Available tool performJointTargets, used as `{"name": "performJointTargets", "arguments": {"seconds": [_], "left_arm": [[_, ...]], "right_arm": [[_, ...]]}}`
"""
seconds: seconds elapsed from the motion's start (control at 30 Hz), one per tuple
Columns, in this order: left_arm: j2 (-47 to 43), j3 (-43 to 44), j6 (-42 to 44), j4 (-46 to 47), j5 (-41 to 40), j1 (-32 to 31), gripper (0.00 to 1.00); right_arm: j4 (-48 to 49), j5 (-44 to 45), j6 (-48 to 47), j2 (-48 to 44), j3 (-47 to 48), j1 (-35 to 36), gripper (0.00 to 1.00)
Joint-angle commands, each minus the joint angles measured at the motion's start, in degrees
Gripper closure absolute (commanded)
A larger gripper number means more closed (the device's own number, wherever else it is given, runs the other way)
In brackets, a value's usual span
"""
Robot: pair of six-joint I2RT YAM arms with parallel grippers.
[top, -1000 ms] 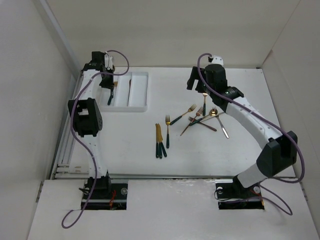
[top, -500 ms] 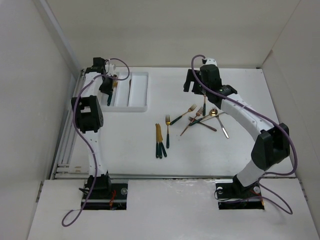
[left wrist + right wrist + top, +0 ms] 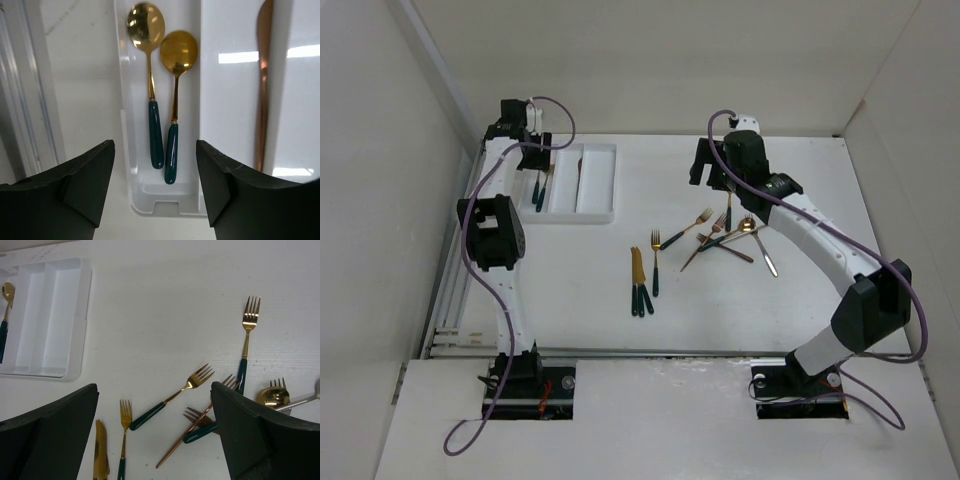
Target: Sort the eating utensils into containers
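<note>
Top view: left gripper (image 3: 534, 165), upper left, over the white tray (image 3: 614, 180). The utensil it dangled a second ago is gone. Right gripper (image 3: 712, 178) is barely shifted above the loose forks (image 3: 720, 235).
Left wrist: fingers spread, empty. Two spoons (image 3: 176, 100) lie in the leftmost compartment, so one piece looks newly filed.
Right wrist: fingers spread, nothing held.

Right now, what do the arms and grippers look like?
Left arm and right arm: white links, black joint housings, a purple cable looping along each. Left gripper and right gripper: broad matte-black wedge fingers. No markings visible.
</note>
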Motion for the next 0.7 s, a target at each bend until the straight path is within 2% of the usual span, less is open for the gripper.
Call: {"name": "performJointTargets", "arguments": {"seconds": [0.0, 0.13, 0.2, 0.23, 0.27, 0.3, 0.37, 0.4, 0.43, 0.53, 0.6, 0.67], "left_arm": [[-9.7, 2.9, -2.0, 2.6, -1.8, -1.6, 0.37], [-14.9, 0.5, -6.4, 3.2, -1.1, -1.6, 0.37], [-16.9, -2.3, -8.3, 3.2, 0.6, -1.6, 0.37], [-17.9, -3.4, -9.1, 3.7, 1.1, -1.6, 0.36], [-19.9, -5.9, -11.0, 4.3, 1.1, -2.2, 0.36], [-20.8, -7.2, -11.9, 4.3, 1.1, -2.2, 0.36], [-23.1, -9.2, -12.5, 5.0, -0.2, -2.2, 0.36], [-23.7, -9.9, -13.0, 5.0, -1.0, -2.2, 0.36], [-24.2, -10.4, -12.0, 5.0, -1.0, -2.8, 0.36], [-26.1, -10.4, -6.2, 3.8, -3.3, -4.2, 0.07], [-28.0, -11.1, -3.2, 4.5, -10.8, -5.9, 0.0], [-28.6, -11.9, -0.4, 5.1, -15.4, -7.1, 0.0]], "right_arm": [[0.1, 1.9, 0.7, -4.3, -2.0, 1.4, 0.01], [-3.6, 1.9, 3.7, -4.3, -5.0, 3.2, 0.05], [-6.6, 6.0, 6.6, -4.3, -6.2, 4.3, 0.2], [-8.8, 6.0, 10.0, -4.3, -6.7, 4.3, 0.28], [-8.8, 3.6, 10.9, -4.3, -8.0, 2.1, 0.41], [-8.8, 1.8, 10.9, -5.0, -8.8, 0.8, 0.43], [-6.6, -3.1, 8.8, -5.0, -9.4, -2.0, 0.43], [-6.6, -3.9, 7.7, -3.7, -6.9, -5.3, 0.37], [-8.4, -3.9, 6.6, -2.1, -4.8, -7.0, 0.37], [-13.9, -5.2, 0.7, 6.2, 4.5, -12.3, 0.37], [-14.7, -6.7, -3.5, 11.9, 8.0, -13.0, 0.35], [-15.3, -6.7, -4.1, 15.5, 12.0, -13.6, 0.33]]}}
